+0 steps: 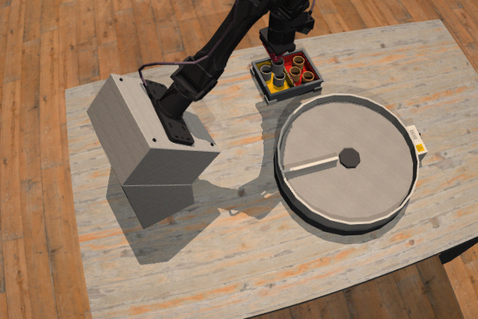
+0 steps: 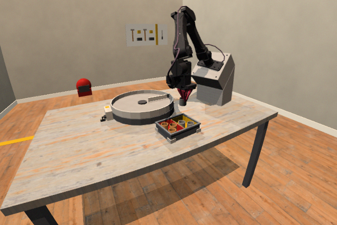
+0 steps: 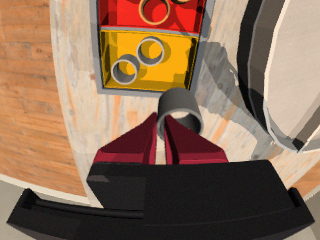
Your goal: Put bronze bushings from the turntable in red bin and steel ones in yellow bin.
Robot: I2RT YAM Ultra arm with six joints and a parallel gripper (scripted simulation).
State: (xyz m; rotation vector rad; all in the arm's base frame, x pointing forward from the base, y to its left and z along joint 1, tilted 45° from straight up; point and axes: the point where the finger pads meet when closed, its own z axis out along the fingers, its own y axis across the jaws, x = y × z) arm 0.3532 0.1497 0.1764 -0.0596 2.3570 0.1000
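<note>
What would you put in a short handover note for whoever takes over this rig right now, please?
Gripper: shut on a steel bushing, held above the table beside the bins, on the yellow bin's side.
Red bin: three bronze bushings inside.
Yellow bin: two steel bushings inside.
Turntable: no bushings visible on it, only its bar and centre cap.
Done: five bushings sorted.
Left: carry the held steel one over the yellow bin and release it; that looks like the last one.
</note>
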